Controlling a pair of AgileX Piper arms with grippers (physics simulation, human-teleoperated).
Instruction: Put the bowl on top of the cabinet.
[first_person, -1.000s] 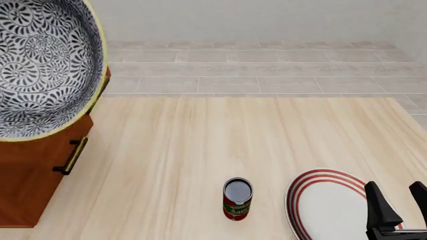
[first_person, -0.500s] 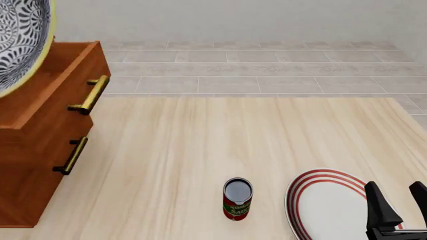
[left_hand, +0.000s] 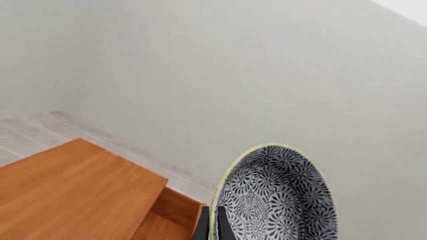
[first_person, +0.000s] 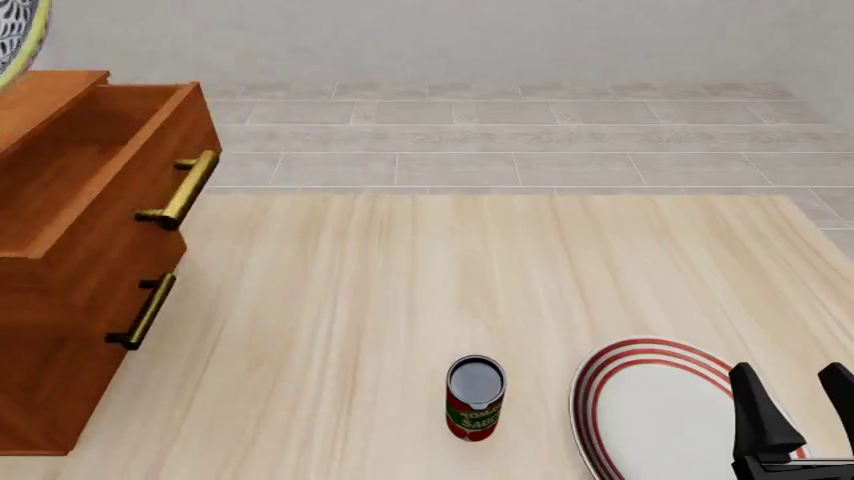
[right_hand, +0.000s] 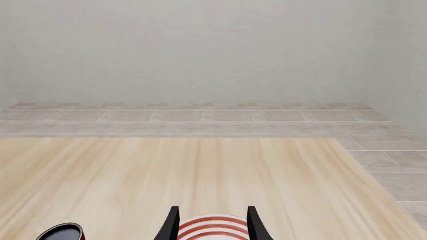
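Note:
The bowl (left_hand: 277, 195), white with a dense blue-grey pattern and a yellowish rim, is held tilted on edge in the air. My left gripper (left_hand: 212, 226) is shut on its rim. In the front view only a sliver of the bowl (first_person: 16, 40) shows at the top left corner, above the cabinet (first_person: 80, 250). The reddish-brown cabinet top (left_hand: 67, 185) lies below and beside the bowl in the left wrist view. My right gripper (first_person: 794, 400) stands open near the table's front right, with nothing between its fingers.
The cabinet's top drawer (first_person: 127, 150) stands pulled out, with brass handles (first_person: 180, 190) facing the table. A tomato sauce can (first_person: 475, 397) stands upright at the front middle. A red-ringed white plate (first_person: 654, 410) lies under the right gripper (right_hand: 213, 220).
The bowl has moved up and to the left, almost out of the front view, uncovering the cabinet's open top drawer. The right arm has not moved.

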